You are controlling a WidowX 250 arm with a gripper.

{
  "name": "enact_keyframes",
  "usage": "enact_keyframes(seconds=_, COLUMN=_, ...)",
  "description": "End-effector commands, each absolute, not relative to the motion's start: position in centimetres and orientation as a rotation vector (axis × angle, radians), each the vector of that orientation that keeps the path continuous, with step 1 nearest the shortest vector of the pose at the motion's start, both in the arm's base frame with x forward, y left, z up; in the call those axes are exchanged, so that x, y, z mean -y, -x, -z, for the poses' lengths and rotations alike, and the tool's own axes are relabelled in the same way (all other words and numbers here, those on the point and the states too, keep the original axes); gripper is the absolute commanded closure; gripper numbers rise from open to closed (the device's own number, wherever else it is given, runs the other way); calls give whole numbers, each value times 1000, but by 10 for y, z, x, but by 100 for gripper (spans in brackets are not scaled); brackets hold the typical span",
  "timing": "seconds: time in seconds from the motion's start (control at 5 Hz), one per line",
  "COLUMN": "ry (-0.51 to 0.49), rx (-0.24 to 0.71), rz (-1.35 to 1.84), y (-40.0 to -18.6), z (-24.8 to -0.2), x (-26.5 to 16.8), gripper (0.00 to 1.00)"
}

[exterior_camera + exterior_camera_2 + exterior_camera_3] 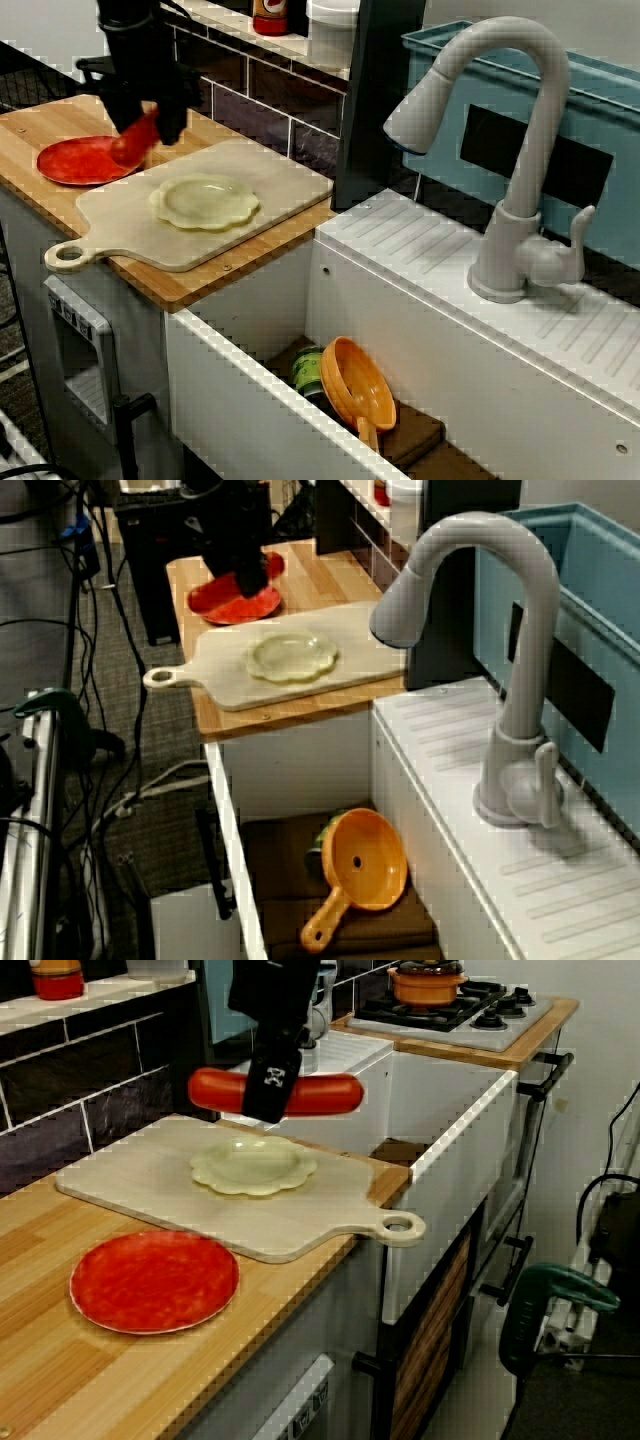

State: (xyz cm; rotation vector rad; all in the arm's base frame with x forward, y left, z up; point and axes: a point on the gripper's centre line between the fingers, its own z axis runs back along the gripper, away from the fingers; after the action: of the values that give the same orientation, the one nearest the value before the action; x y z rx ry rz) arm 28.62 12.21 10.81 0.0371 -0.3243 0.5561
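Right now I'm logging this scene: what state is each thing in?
Red toy sausage: gripped, off the wooden counter.
Black pincer: shut on it.
Round red plate: empty.
Pale green scalloped plate: empty, on pale cutting board.
Orange plastic pan: lying in white sink.

Counter-end view: black gripper (272, 1100) cut off by top edge; its near finger covers the middle of the long red toy sausage (330, 1094) it grips, far finger hidden behind. Sink-side view: green tin (306, 368) mostly hidden behind orange plastic pan (362, 385); label unreadable. Also red bottle (270, 14) cropped at top.
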Motion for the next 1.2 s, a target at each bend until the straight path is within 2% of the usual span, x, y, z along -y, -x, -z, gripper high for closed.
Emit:
enact_keyframes(seconds=0.0, ry=-71, rx=386, rz=-619, y=-279, z=-132, x=-170, gripper=100)
enact_keyframes(seconds=0.4, ry=-91, rx=406, rz=-662, y=-283, z=-134, x=-208, gripper=100)
enact_keyframes(seconds=1.0, ry=-176, rx=502, rz=-680, y=-298, z=-107, x=-241, gripper=100)
